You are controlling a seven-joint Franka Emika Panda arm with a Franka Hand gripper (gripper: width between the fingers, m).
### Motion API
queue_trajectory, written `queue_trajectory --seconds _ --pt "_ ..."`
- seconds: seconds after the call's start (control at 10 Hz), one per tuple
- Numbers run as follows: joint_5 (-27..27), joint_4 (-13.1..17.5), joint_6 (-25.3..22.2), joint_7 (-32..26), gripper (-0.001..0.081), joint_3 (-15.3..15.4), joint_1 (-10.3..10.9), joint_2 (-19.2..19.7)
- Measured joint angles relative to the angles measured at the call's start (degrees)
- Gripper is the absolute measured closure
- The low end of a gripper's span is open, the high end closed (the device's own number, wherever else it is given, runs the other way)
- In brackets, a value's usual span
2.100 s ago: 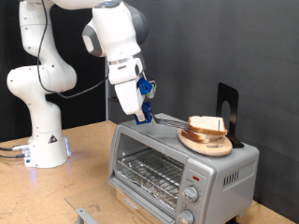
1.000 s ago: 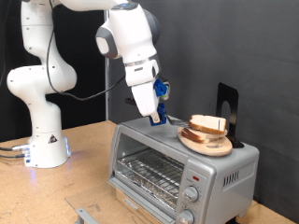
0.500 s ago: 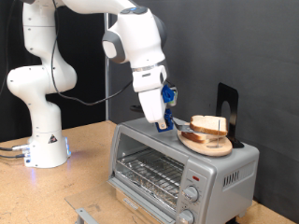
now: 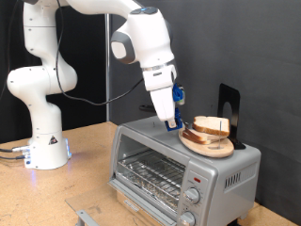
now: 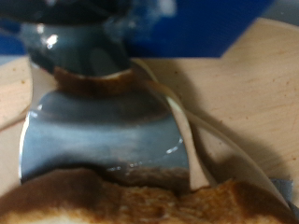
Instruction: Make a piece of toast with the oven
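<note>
A silver toaster oven (image 4: 183,162) sits on the wooden table (image 4: 85,151) in the lower right of the exterior view. Its glass door is open, folded down, with the wire rack (image 4: 150,172) showing inside and two round knobs (image 4: 192,197) at its front right. On the oven's flat top is a round wooden plate (image 4: 209,142) with slices of bread stacked on it. The piece of toast (image 4: 211,124) is on that plate, pale in the middle with a brown crust. The white robot arm (image 4: 141,38) reaches down from the upper middle of the frame. Its gripper (image 4: 172,123) hangs just above the oven top, right beside the plate's left edge. It is holding a spatula, but I cannot tell if its fingers are spread or pressed together. The wrist view is blurry, showing brown crust (image 5: 131,198) very close.
</note>
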Motion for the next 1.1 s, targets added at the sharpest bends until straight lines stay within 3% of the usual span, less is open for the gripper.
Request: queue_trajectory --seconds 0.5,0.7,1.1 --pt "-0.37 -0.04 0.36 0.89 0.0405 0.31 0.00 0.01" --pt "-0.29 -0.64 2.66 0.89 0.0405 0.51 0.00 0.01" --pt "4.07 -2.87 4.95 -3.16 0.0405 0.58 0.00 -1.51"
